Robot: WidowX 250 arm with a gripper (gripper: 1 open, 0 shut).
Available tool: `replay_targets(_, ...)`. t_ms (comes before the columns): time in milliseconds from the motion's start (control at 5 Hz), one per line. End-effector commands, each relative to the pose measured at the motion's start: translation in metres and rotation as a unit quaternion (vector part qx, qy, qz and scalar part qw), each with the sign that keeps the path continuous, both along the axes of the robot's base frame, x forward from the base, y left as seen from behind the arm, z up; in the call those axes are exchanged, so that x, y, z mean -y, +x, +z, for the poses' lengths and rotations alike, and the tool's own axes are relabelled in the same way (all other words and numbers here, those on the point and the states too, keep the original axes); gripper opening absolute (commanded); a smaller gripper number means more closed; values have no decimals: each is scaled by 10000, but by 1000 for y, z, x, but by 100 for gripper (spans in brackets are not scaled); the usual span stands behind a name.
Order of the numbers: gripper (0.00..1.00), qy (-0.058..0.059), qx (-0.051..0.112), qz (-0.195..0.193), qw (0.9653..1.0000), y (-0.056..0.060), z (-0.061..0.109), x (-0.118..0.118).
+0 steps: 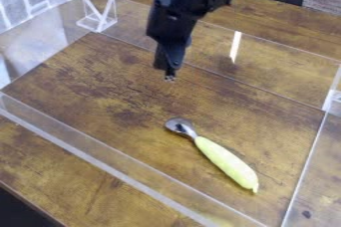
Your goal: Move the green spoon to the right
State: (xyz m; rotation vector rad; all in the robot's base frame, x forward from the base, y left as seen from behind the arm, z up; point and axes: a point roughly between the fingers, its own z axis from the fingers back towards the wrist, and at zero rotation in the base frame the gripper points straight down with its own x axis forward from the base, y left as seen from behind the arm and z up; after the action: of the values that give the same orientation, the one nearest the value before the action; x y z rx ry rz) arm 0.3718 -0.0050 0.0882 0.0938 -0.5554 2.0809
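Observation:
The green spoon lies flat on the wooden table, its metal bowl at the upper left and its yellow-green handle running toward the lower right. My gripper hangs above the table, up and to the left of the spoon's bowl, well apart from it. Its dark fingers are pressed together, shut, with nothing between them. The black arm rises from it toward the top of the frame.
Clear acrylic walls fence the wooden table at the front, left and right. A small clear stand sits at the back left. A white upright strip stands behind the gripper to the right.

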Motion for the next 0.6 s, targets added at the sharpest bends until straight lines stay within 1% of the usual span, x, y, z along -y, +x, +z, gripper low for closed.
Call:
replay_targets(0,0,-153,343,548,9978,6,0,0)
replay_targets(200,0,-85,486,1398,9889,5,-3,-2)
replay_targets(400,0,-139,508,1386,9890,10,-10,-3)
